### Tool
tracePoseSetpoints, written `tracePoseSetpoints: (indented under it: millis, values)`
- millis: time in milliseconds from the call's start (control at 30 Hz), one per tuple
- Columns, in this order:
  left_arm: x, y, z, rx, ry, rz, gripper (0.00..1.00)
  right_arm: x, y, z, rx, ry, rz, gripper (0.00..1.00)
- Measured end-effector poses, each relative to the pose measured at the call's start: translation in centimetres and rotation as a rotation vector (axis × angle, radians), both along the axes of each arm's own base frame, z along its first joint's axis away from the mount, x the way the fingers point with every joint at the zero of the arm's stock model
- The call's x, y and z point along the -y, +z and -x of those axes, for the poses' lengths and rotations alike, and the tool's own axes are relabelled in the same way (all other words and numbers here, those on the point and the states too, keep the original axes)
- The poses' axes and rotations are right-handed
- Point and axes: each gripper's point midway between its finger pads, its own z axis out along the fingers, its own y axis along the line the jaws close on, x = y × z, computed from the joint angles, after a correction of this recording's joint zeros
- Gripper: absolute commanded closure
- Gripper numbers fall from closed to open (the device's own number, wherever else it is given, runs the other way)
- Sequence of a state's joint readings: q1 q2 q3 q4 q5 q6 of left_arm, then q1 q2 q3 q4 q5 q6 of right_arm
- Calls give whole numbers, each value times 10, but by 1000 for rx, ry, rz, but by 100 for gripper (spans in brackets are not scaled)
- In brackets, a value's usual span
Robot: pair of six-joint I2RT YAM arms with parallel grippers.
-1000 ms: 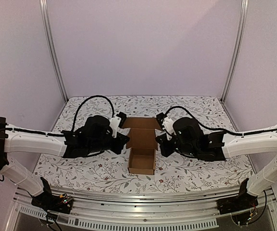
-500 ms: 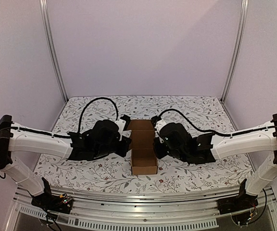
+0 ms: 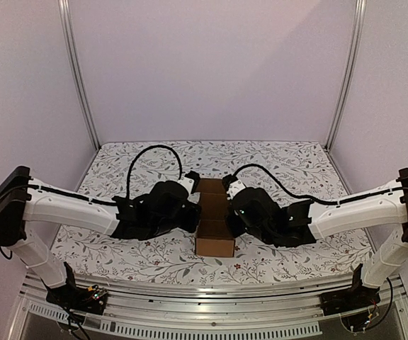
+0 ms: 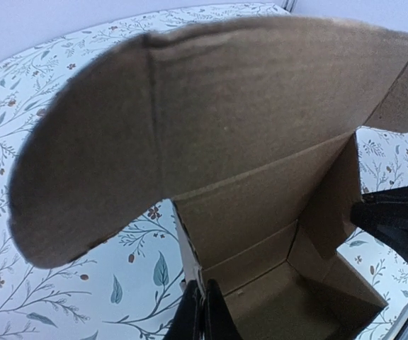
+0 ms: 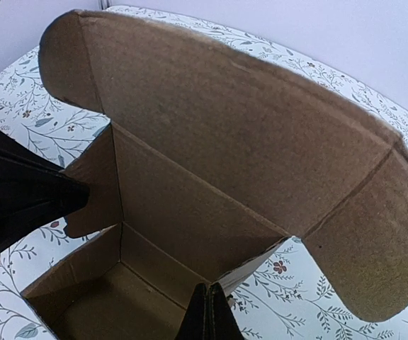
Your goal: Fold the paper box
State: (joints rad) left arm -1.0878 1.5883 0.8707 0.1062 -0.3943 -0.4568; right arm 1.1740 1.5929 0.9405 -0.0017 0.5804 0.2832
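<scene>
A second ago my left claw [image 3: 190, 207] and right claw [image 3: 233, 212] hung a little off either side of the paper box [image 3: 214, 245]. Both arms have since swung inward, and the claws now sit close against its side walls. The lid [image 3: 210, 186], which lay wide and flat on the tabletop [image 3: 296, 159], seems narrower and tipped up, though my wrists hide much of it.

The plain brown cardboard box [image 3: 214, 246] is hemmed in sideways by the left claw [image 4: 200, 315] and right claw [image 5: 207, 312], its top left open.
</scene>
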Motion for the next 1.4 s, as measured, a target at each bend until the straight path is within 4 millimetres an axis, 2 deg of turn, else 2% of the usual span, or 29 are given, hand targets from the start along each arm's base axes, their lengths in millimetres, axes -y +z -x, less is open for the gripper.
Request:
tracePoseSetpoints:
  millis: [233, 767, 1167, 1400]
  values:
    - [10, -9, 5, -26, -1, -12, 100, 7, -13, 6, -10, -9, 29, 100]
    - [24, -7, 10, -45, -9, -50, 100, 13, -15, 9, 19, -36, 60, 100]
    - [28, -7, 13, -76, -14, -39, 100, 12, -13, 14, 41, -30, 79, 100]
    - [30, -4, 13, -78, -15, -28, 100, 9, 0, 22, 65, -1, 74, 100]
